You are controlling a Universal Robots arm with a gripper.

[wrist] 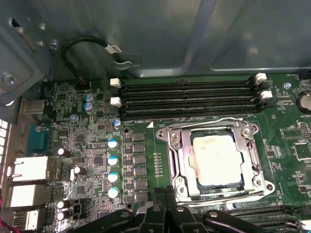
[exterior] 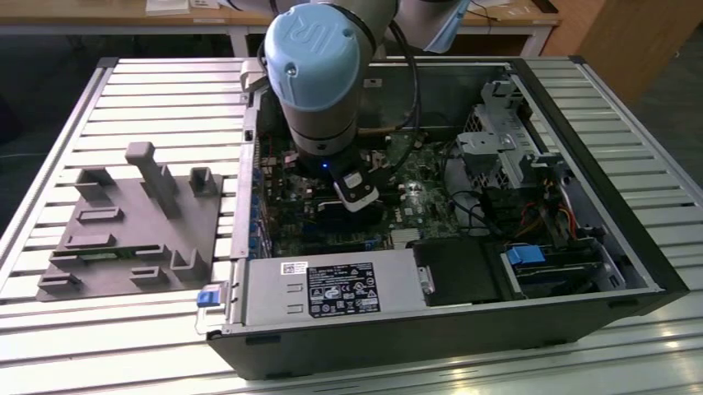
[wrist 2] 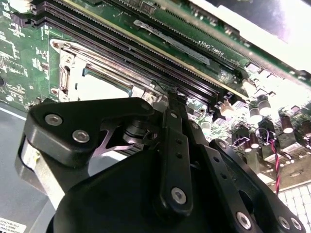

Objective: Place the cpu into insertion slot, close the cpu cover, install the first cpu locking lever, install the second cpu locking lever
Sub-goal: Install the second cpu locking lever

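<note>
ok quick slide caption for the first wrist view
The cpu sits in the insertion slot with the cpu cover closed over it, beside the memory slots.

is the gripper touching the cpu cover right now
Cannot tell. In the first wrist view the gripper sits right at the cpu cover frame's edge, but no clear contact or gap shows.

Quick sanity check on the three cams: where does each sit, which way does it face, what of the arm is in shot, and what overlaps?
Exterior view: off the arm, raised, looking down into the open computer case; the arm reaches in over the motherboard.
First wrist view: on the arm, facing the motherboard, the cpu in the insertion slot, cpu cover down; pincer at the frame edge.
Second wrist view: on the arm, low, raking across the board; pincer linkages up front.
Shared: both wrist views show the insertion slot and memory slots.
</note>
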